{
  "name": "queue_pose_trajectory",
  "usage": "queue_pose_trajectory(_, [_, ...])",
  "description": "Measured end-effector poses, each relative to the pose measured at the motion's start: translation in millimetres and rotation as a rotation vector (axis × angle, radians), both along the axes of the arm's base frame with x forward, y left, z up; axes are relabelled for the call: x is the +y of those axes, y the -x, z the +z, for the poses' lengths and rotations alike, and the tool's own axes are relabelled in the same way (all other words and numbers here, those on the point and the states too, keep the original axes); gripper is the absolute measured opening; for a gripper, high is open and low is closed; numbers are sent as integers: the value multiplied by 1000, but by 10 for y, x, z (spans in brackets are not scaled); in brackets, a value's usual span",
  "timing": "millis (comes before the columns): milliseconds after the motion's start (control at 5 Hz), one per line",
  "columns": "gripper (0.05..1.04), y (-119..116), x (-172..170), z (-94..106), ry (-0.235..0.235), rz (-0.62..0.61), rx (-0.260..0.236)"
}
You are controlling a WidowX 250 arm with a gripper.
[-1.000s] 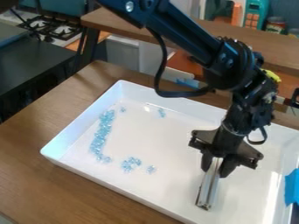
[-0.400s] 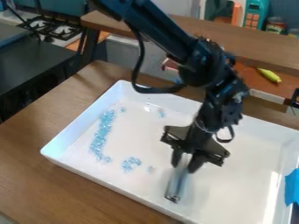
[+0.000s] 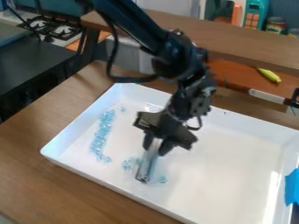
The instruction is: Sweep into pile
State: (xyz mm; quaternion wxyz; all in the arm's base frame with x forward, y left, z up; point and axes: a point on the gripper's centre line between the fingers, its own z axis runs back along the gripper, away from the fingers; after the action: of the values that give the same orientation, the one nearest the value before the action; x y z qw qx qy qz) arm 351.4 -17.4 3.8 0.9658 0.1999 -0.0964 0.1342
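Bar (image 3: 149, 162) in pincer (image 3: 156, 147), apparently against beads (image 3: 126, 165)

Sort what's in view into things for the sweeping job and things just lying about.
For the job: black gripper, silver bar it holds, pale-blue beads, white tray.

Just lying about: yellow banana-shaped item, blue tape, jar, black burner grate.

Tray (image 3: 234, 175) on surface (image 3: 35, 131), row of beads (image 3: 102, 135) in its left part, small cluster (image 3: 126, 165) right of that, bar (image 3: 148, 162) beside cluster, stove (image 3: 53, 28) behind left
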Motion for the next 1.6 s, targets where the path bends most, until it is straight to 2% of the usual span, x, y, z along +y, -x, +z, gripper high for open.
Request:
queue_pose_trajectory(200, [359,-17,201,-10,-68,14,-54])
queue_pose_trajectory(400, [359,11,224,-25,-70,-24,-65])
queue_pose_trajectory(600, [359,98,82,335,69,-50,-105])
queue_pose_trajectory(800, [359,149,-169,608,193,-80,-118])
queue_pose_trajectory(1000, [359,39,-421,750,253,-113,-142])
queue_pose_trajectory(1200, [359,-47,-687,561,307,-166,-89])
queue_pose_trajectory(1600, [359,-107,-752,299,313,-229,-61])
